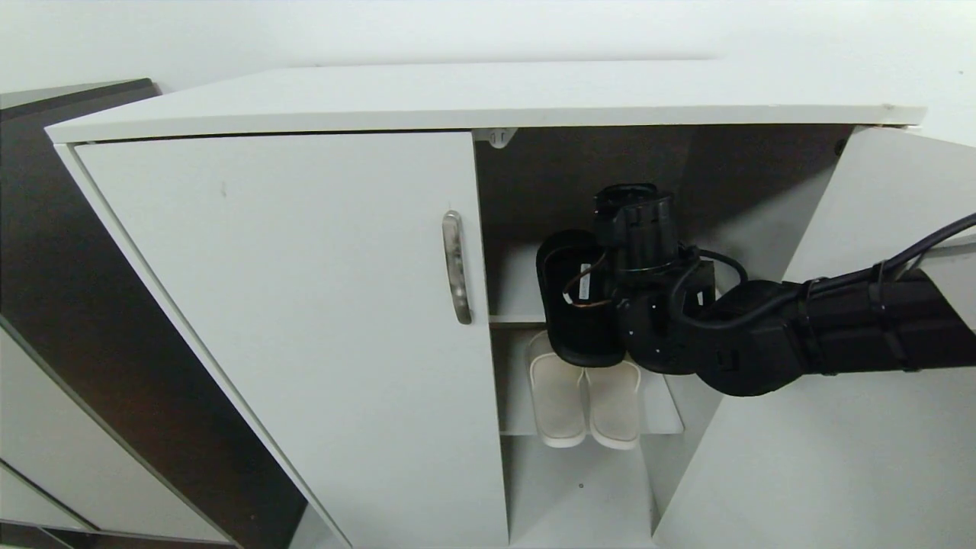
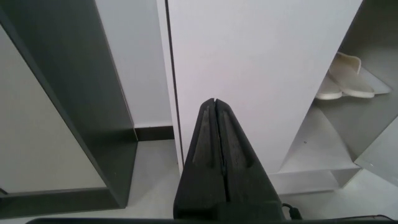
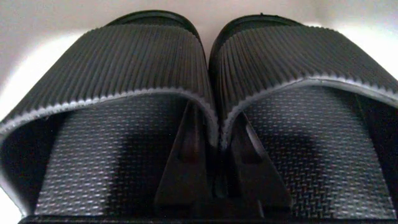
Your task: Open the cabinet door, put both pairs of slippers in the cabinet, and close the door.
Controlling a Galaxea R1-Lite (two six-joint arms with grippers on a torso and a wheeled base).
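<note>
Cabinet (image 1: 488,99), R door (image 1: 877,305) open; white slippers (image 1: 583,400) lay on lower shelf (image 1: 667,419). Black slippers (image 1: 579,305) hung inside at upper shelf (image 1: 515,301), right gripper (image 3: 214,143) fingers (image 3: 183,155) pinching both inner straps. Risk: thin pinch slips, or soles snag shelf edge. Left gripper (image 2: 214,143) closed, empty, outside.
</note>
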